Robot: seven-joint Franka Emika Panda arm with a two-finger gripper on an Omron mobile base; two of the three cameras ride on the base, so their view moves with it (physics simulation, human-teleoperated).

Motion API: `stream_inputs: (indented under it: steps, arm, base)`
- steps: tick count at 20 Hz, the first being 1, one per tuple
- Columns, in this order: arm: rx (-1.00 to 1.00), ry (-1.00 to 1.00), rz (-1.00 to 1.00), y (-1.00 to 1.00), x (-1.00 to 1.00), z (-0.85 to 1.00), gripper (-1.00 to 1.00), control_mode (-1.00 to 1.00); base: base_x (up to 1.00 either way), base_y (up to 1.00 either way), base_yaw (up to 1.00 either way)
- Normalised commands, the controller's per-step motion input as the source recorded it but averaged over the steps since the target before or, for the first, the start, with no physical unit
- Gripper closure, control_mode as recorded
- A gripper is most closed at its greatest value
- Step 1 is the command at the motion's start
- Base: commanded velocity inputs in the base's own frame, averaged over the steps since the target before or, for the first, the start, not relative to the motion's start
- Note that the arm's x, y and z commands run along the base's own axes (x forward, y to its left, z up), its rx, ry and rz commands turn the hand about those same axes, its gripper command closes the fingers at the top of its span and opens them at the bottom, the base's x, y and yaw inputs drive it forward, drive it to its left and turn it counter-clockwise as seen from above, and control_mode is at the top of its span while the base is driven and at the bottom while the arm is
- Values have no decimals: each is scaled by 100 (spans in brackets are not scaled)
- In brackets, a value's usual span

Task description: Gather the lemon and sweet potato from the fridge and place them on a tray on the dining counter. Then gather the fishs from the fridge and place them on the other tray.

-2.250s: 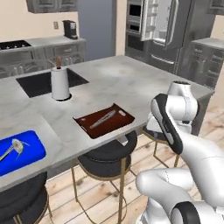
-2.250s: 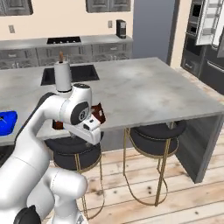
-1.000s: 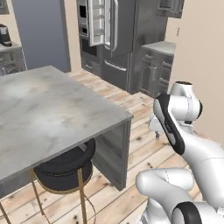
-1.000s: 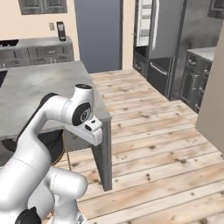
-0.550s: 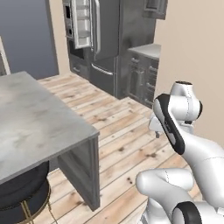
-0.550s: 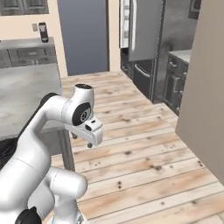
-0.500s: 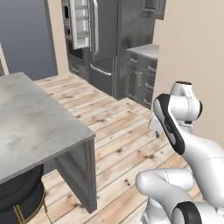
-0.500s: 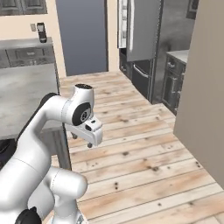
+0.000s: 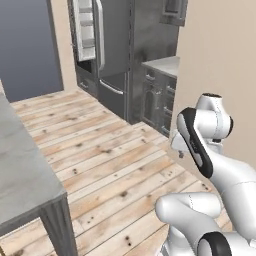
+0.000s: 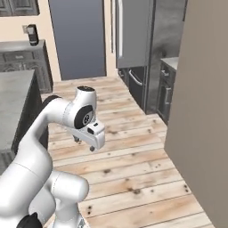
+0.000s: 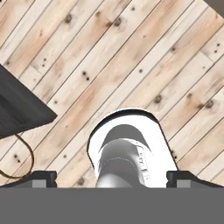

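we have swung from the tabletop toward the fridge; our pincer hangs released, empty, ready to fetch.

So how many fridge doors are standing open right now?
2. The fridge has its left door swung open, white shelves facing out, seen in the left base view; the door beside it is open too. Any food inside is hidden from here.

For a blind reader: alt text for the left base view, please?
The grey fridge stands ahead across a wood-plank floor, both doors open, one showing white shelves. The dining counter corner sits at left; the white arm folds at lower right.
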Motion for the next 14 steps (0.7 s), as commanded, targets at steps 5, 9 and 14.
stream_inputs:
  steps: [5,9,14]
  arm:
    - [0,0,0,0,0,0,-100,100]
    - [0,0,0,0,0,0,-100,100]
    - [0,0,0,0,0,0,-100,100]
  base:
    - [100,-33,17]
    - [100,-1,4]
    - [100,0,12]
